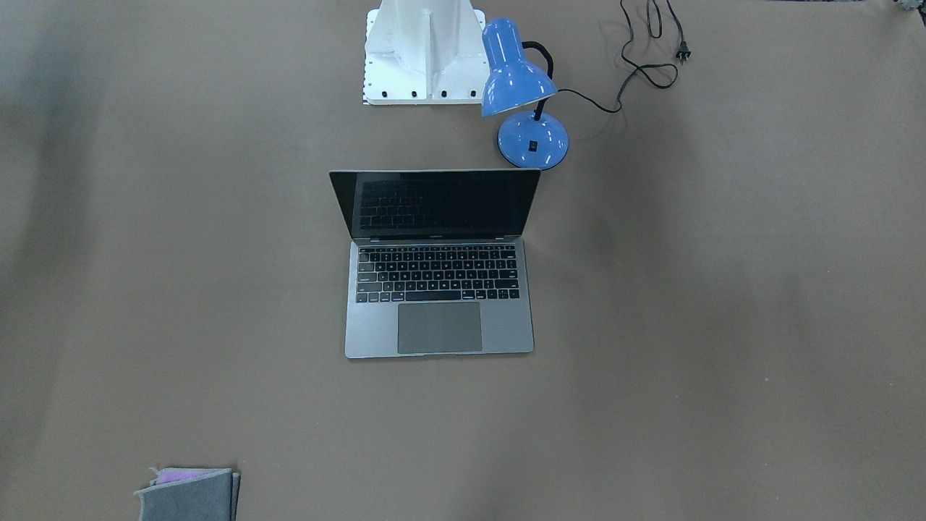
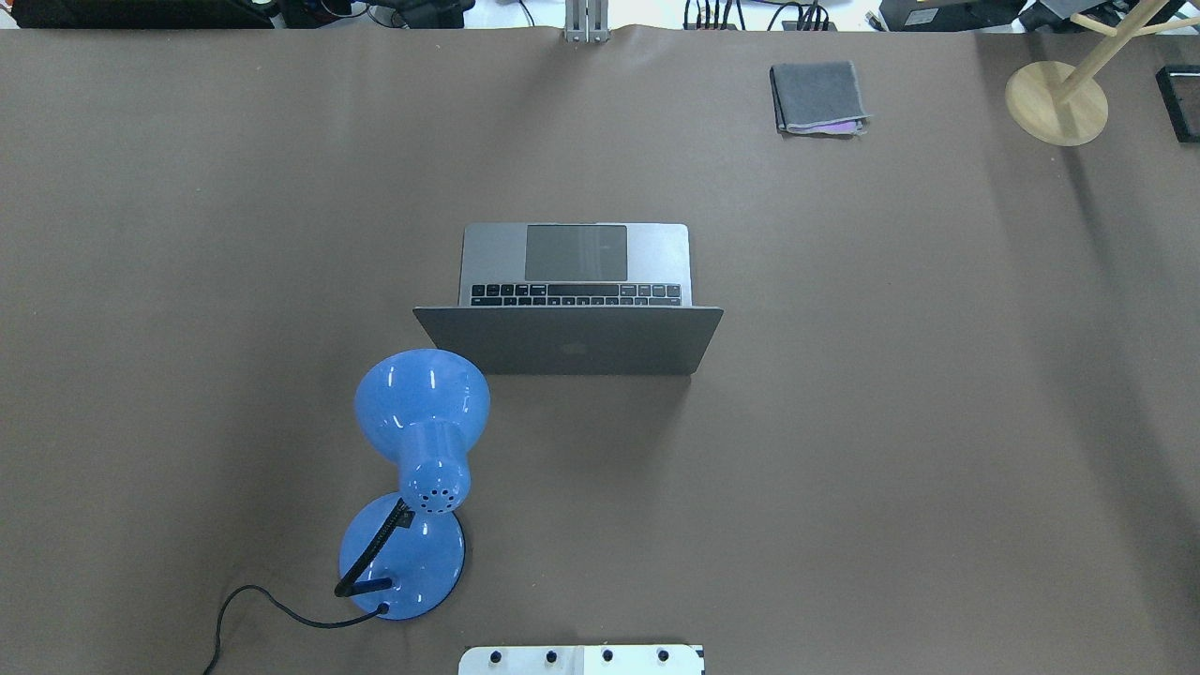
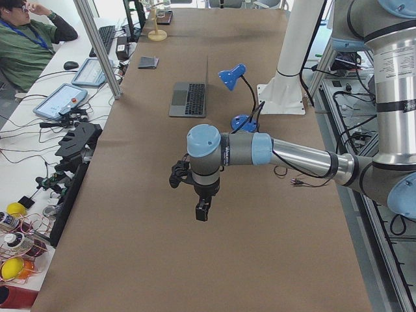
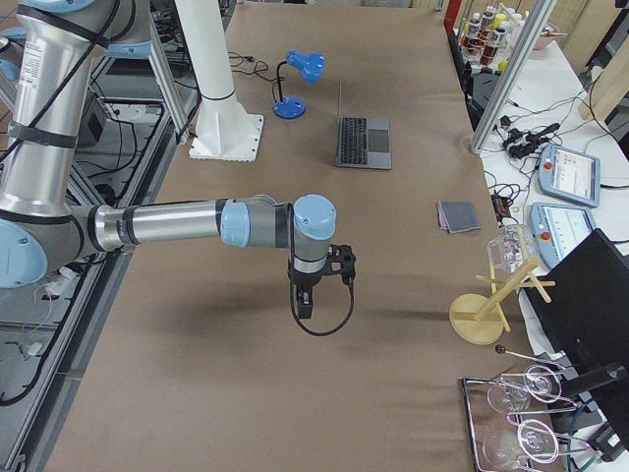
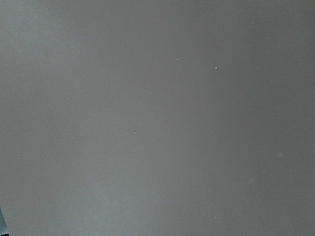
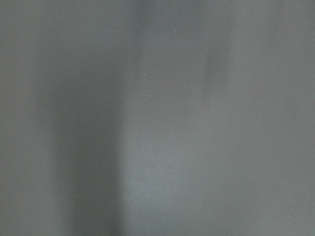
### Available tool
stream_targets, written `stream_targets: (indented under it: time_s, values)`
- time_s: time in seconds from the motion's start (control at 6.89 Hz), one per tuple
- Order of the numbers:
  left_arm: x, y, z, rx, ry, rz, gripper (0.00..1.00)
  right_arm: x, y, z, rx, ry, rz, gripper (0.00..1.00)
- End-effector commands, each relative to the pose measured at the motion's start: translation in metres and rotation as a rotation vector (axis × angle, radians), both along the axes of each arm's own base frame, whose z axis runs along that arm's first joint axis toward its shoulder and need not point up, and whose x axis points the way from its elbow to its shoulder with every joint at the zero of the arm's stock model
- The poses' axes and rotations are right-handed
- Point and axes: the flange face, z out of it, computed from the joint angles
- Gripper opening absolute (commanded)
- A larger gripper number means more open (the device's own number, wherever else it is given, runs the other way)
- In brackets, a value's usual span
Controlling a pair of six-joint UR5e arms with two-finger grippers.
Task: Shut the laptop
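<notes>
Mid-table, laptop [image 1: 439, 289] sits fully open; closing not started. Left gripper [image 3: 203, 211] and right gripper [image 4: 305, 303] hang well apart from it. Jaw state can't be told for either.

Robot lab: teach pendants [image 4: 565, 175], cables [image 3: 23, 138]

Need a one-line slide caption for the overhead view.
Open laptop mid-table, lid's back facing the robot; blue lamp nearer the robot, folded grey cloth near the far edge.

Open laptop [image 2: 568, 339] mid-table [image 2: 937, 394]; blue desk lamp [image 2: 419, 441] just near-left of it; folded grey cloth [image 2: 817, 97] far right.
</notes>
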Motion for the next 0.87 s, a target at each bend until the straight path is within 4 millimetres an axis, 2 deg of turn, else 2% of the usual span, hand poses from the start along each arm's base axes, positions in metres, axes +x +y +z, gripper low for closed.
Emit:
stream_targets:
  time_s: [0.0, 0.73]
  values:
    - [0.001, -0.001, -0.002, 0.006, 0.001, 0.001, 0.98, -0.001, -0.001, -0.003, 0.004, -0.007, 0.000, 1.00]
    - [0.001, -0.021, -0.023, 0.054, -0.001, 0.001, 0.98, 0.000, -0.002, -0.004, 0.009, -0.002, 0.000, 1.00]
